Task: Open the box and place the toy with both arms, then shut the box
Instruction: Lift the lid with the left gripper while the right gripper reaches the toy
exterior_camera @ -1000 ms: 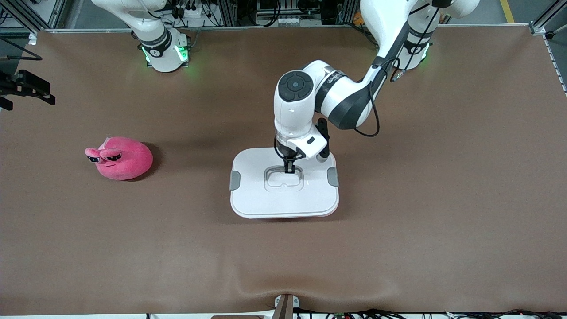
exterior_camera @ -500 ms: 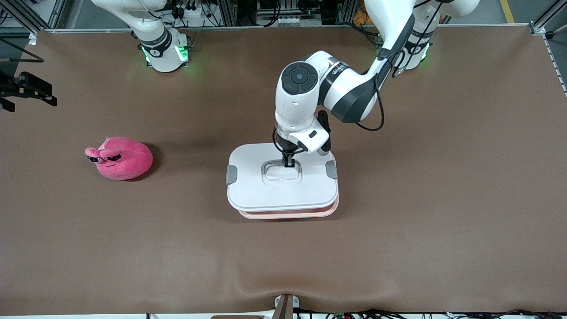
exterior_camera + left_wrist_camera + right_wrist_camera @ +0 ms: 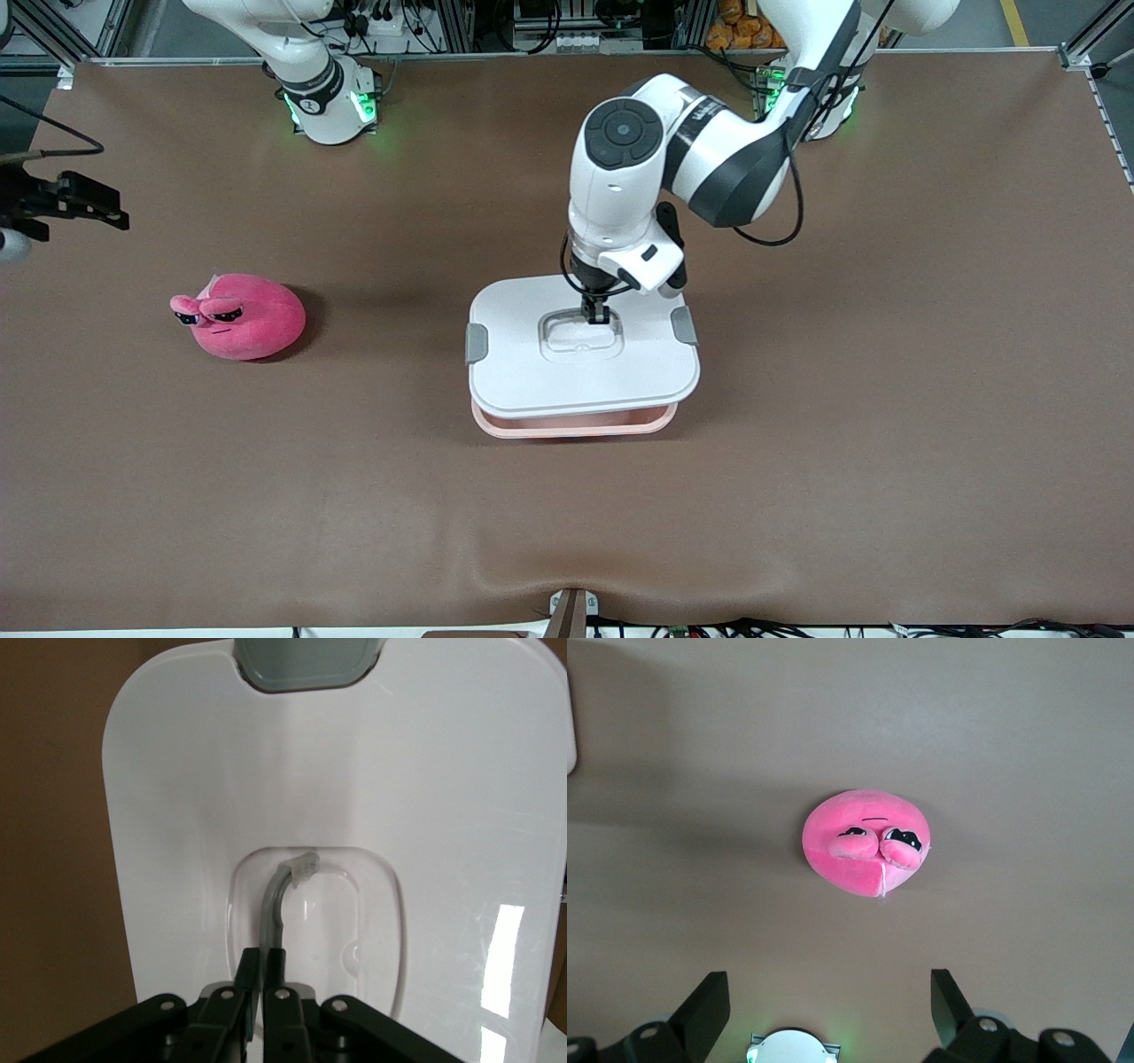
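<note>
- The box (image 3: 576, 424) sits near the middle of the table (image 3: 886, 399); only its translucent pink rim shows, on the side nearer the front camera.
- Its white lid (image 3: 532, 372) is lifted off the tub, hanging above it and shifted a little toward the left arm's end of the table, so the pink edge peeks out underneath.
- A grey clip (image 3: 477, 343) sits on the lid's end toward the right arm, and a second grey clip (image 3: 683, 325) on the end toward the left arm.
- The left gripper (image 3: 595, 312) points straight down into the lid's recessed middle, its jaws pinched tight on the thin handle (image 3: 276, 904) there; in the left wrist view the grey handle runs up from between the closed fingers (image 3: 280, 967).
- The toy (image 3: 239, 316) lies on the table toward the right arm's end, well apart from the box, sleepy eyes turned toward that end.
- The right gripper (image 3: 66, 206) is up in the air at the edge of the front view, over the table's end near the toy; its jaws stand wide with nothing between them.
- In the right wrist view the toy (image 3: 866, 853) lies below, between the two spread fingers (image 3: 704, 1005).
</note>
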`<action>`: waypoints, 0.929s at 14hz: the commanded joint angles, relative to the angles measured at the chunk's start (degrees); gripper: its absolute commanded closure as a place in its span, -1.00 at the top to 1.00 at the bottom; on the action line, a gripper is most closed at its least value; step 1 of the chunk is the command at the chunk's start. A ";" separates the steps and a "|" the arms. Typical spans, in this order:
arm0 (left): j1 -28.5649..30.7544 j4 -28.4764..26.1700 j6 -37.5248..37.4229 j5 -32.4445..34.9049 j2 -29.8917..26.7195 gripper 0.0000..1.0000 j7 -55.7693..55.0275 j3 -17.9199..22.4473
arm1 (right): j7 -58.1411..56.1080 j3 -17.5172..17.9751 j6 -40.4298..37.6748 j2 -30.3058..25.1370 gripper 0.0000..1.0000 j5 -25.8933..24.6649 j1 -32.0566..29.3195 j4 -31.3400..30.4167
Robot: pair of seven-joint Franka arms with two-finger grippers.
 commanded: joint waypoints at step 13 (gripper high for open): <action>18.10 -0.66 -21.42 -6.56 -5.95 -1.00 30.30 0.23 | -23.66 0.36 2.86 10.77 1.00 -0.83 -0.60 -0.72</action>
